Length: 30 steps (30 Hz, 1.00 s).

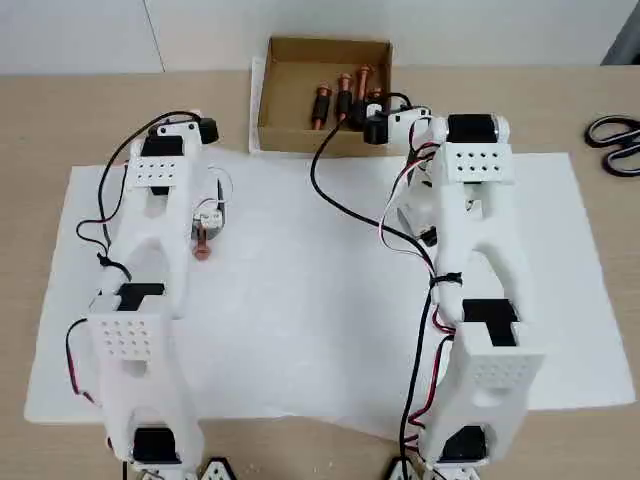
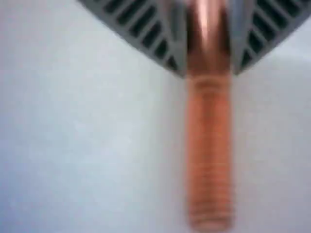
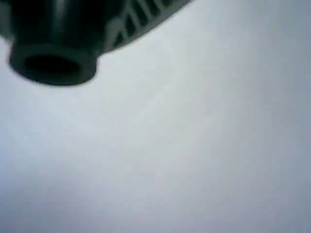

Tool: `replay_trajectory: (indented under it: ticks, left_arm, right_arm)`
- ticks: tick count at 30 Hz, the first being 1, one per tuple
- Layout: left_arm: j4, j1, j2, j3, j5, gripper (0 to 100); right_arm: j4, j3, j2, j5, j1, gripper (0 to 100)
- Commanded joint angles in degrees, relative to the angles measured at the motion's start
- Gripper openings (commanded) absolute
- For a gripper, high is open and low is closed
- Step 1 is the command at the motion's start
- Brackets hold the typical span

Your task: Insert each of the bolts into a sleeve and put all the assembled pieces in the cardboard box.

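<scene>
Grip first: your left gripper [image 2: 208,53] is closed down to the width of a copper bolt [image 2: 209,155]. Its ribbed grey fingers [image 2: 146,34] pinch the head end from both sides, and the threaded shank sticks out beyond the tips over the white paper sheet [image 1: 300,330]. From above, you have that bolt well apart from the cardboard box [image 1: 328,42], off its left front corner and nearer the arm bases. Your right gripper [image 3: 63,34] has a black sleeve [image 3: 51,65] clamped against its ribbed finger, open bore facing outward, above the same sheet. That arm's wrist sits just in front of the box's right front corner, and its own body hides the fingertips from above. Inside the box, several assembled pieces [image 1: 343,100], copper bolts in dark sleeves, lie side by side towards its right half. A black cable [image 1: 318,180] loops from the box's front wall across the sheet. Scissors [image 1: 612,142] lie on the table [image 1: 60,110], far right of the box.
</scene>
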Motion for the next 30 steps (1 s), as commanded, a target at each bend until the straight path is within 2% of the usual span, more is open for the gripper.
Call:
replay_trajectory:
  ticks: [1,8,13,21,28,30]
  left_arm:
    - [4.04,2.20,-6.33,-3.56,-1.85,1]
    - [9.49,6.86,-13.27,-6.99,-13.01,1]
    - [9.23,6.07,-17.14,-7.08,-31.38,1]
    - [9.32,2.64,-17.41,-6.81,-67.69,1]
    - [9.14,4.31,-14.68,-1.36,-86.59,1]
    - [9.14,5.10,-13.10,-0.84,-90.02,1]
  right_arm:
    - [0.84,-3.16,-0.66,-0.44,0.48,0.4]
    - [0.84,-3.16,-0.66,-0.53,0.48,0.4]
    - [0.84,-3.16,-0.66,-0.53,0.57,0.4]
    - [0.92,-3.16,-0.66,-0.53,0.57,0.4]
    - [0.92,-3.16,-0.66,-0.53,0.57,0.4]
    - [0.92,-3.16,-0.66,-0.44,0.57,0.4]
